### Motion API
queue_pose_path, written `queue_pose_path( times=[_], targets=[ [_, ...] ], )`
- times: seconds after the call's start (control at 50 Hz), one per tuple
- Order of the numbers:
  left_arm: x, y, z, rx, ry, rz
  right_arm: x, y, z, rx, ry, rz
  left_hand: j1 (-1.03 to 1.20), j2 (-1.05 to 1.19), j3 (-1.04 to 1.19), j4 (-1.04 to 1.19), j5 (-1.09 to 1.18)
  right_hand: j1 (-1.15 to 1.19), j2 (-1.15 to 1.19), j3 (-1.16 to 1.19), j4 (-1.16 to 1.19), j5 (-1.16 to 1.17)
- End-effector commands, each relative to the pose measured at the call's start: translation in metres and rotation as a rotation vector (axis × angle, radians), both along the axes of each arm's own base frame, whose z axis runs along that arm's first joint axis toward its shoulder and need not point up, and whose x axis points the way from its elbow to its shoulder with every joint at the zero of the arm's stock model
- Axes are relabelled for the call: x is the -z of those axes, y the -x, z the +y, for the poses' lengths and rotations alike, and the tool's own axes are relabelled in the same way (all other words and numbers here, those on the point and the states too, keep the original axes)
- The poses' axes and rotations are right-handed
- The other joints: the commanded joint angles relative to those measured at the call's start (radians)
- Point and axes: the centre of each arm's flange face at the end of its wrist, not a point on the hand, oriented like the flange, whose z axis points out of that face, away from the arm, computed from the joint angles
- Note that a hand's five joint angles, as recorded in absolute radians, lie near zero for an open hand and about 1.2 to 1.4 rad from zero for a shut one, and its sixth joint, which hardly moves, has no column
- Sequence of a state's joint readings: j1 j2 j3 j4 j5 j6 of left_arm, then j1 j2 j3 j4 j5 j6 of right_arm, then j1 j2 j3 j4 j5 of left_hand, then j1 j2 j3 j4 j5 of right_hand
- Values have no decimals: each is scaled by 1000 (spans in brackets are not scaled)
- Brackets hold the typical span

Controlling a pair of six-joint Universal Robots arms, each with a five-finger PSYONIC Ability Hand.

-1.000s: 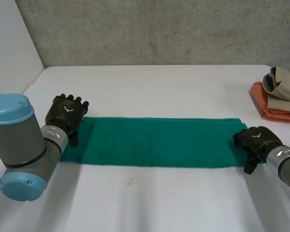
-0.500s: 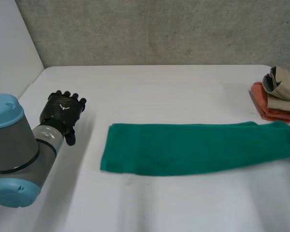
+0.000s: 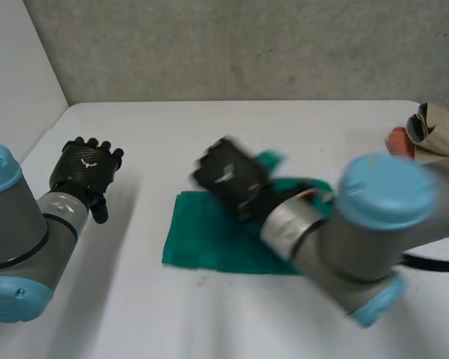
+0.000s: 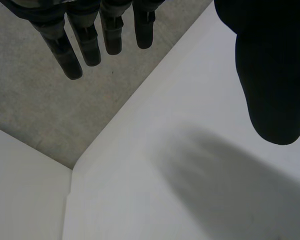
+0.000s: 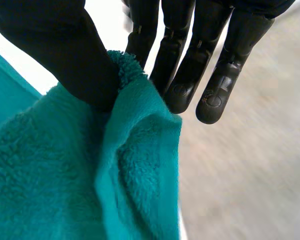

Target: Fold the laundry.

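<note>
1. Nearest me, the right arm [image 3: 374,232] is reaching across the front of the worktop [image 3: 232,127] and is covering part of the green towel [image 3: 209,239].
2. The green towel is lying mostly flat at the middle of the worktop. I am reading its long axis as running side to side, with the free short end pointing toward the robot's left.
3. Just beyond that flat part, the right robot hand [image 3: 228,176] is holding the towel's other end up off the worktop. In its wrist view the thumb [image 5: 65,60] is pinching a gathered fold of terry against the fingers [image 5: 190,75], with the cloth draping down from there.
4. I am judging the towel to be light, soft and limp. The thick pile should be gripping well, but the cloth will be sagging and bunching wherever it is unsupported. I am favouring holds at the corners of a short edge rather than a bunched middle.
5. The left robot hand [image 3: 86,168] is hovering well apart from the towel over bare worktop, its fingers straight and relaxed, holding nothing.
6. Farthest off, at the right corner, a tan cloth [image 3: 434,123] is resting on an orange cloth [image 3: 398,138].
</note>
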State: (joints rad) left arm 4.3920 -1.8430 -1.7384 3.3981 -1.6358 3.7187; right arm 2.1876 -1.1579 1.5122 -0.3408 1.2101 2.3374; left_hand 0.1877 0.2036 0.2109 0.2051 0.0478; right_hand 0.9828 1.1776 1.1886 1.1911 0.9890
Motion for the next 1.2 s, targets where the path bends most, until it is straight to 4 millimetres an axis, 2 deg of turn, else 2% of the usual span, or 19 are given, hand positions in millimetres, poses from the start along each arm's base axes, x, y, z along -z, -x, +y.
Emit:
queue_pose_path(
  times=[0.02,0.04,0.1,0.14,0.18,0.28,0.36,0.5,0.56,0.58,0.6,0.7,0.8,0.9,0.98,1.08,1.1,1.14,1.2],
  targets=[
    [3,4,1,13,-5,-3,65,-52,40,-176,-110,95,-13,-29,-36,-31,-48,413,219,208,205,233],
    [2,5,1,15,-3,-2,68,-53,44,-182,-130,107,-13,-29,-36,-31,-48,101,-94,-105,-108,-80],
    [5,9,0,24,-6,-4,68,-50,43,-164,-153,121,-13,-29,-36,-31,-48,-236,-431,-442,-445,-417],
    [4,16,0,44,2,1,60,-46,41,-123,-194,106,-13,-29,-36,-31,-48,-808,-1003,-1014,-1017,-989],
    [4,32,4,89,14,10,51,-41,34,-55,-231,74,-13,-29,-36,-31,-48,-808,-1003,-1014,-1017,-989],
    [4,67,20,196,8,77,45,17,-13,288,-439,-29,-13,-29,-36,-31,-48,-808,-1003,-1014,-1017,-989],
    [-2,90,35,279,-11,174,55,55,-14,404,-576,-59,-13,-29,-36,-31,-48,-808,-1003,-1014,-1017,-989],
    [31,118,43,346,-111,199,83,92,-3,475,-693,-14,-13,-29,-36,-31,-48,-808,-1003,-1014,-1017,-989],
    [34,121,42,350,-118,196,91,105,-6,503,-719,-17,-13,-29,-36,-31,-48,-228,-423,-434,-436,-408],
    [34,121,42,350,-118,195,93,110,-11,521,-709,-22,-13,-29,-36,-31,-48,289,94,83,81,108],
    [35,120,41,345,-121,194,93,111,-14,528,-695,-24,-13,-29,-36,-31,-48,412,217,206,204,232],
    [32,115,44,323,-135,183,79,117,-30,561,-531,-5,-13,-29,-36,-31,-48,413,219,208,205,233],
    [12,93,40,252,-116,188,40,106,-39,540,-282,52,-13,-29,-36,-31,-48,413,219,208,205,233],
    [2,71,31,185,-99,191,17,28,12,262,-108,95,-13,-29,-36,-31,-48,413,219,208,205,233],
    [-4,57,23,136,-83,199,30,-15,51,95,-99,119,-13,-29,-36,-31,-48,413,219,208,205,233],
    [-6,41,14,64,-75,199,51,-42,76,-49,-129,140,-13,-29,-36,-31,-48,413,219,208,205,233],
    [-6,41,14,62,-74,199,53,-44,78,-66,-136,139,-13,-29,-36,-31,-48,336,141,130,128,155],
    [-6,42,15,66,-75,200,56,-45,76,-69,-150,137,-13,-29,-36,-31,-48,-622,-816,-827,-830,-802],
    [-6,46,18,82,-78,208,53,-42,74,-30,-187,112,-13,-29,-36,-31,-48,-808,-1003,-1014,-1017,-989]
  ],
)
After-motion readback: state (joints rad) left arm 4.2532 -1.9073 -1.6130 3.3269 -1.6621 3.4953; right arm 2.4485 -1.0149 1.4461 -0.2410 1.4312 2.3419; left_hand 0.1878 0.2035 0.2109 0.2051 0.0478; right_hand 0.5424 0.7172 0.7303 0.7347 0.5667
